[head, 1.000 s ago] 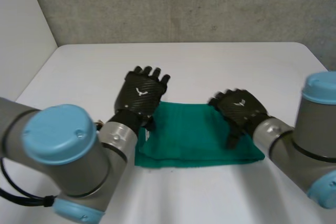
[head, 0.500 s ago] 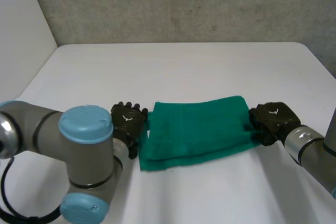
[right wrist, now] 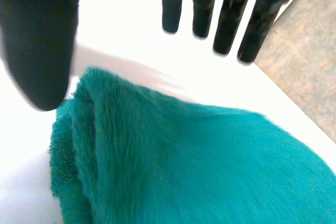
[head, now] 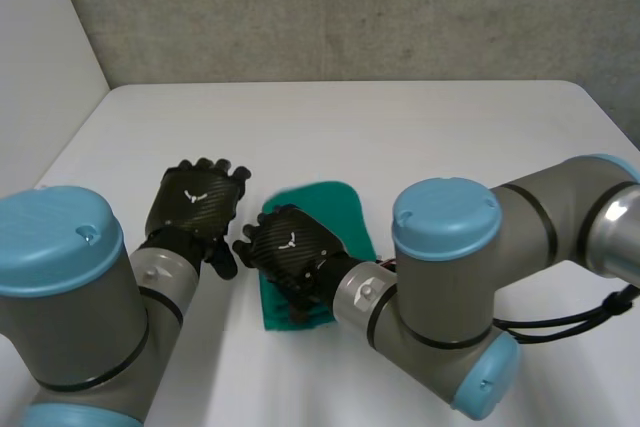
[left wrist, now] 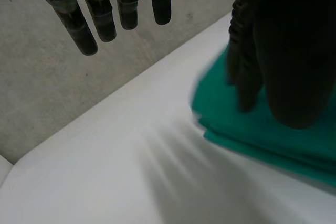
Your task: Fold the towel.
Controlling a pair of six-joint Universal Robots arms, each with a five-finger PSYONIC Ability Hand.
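The green towel [head: 325,209] lies folded into a narrow stack left of the table's middle. My right hand [head: 290,252] hovers over its left half, palm down, with the arm reaching across from the right. In the right wrist view its fingers [right wrist: 228,19] are straight and spread above the towel's [right wrist: 184,156] doubled edge, pinching nothing. My left hand [head: 195,205] is just left of the towel, off the cloth. In the left wrist view its straight fingers [left wrist: 94,19] hang over bare table, with the towel [left wrist: 236,129] and the right hand [left wrist: 289,51] beside them.
The white table [head: 400,127] stretches bare behind and to the right of the towel. A grey wall runs along its far edge. My right arm's elbow [head: 450,217] stands low over the table right of the towel.
My right hand swept from the towel's right edge across to its left side and opened. The towel went from a wide rectangle to a narrow stack. My left hand moved left beside the towel.
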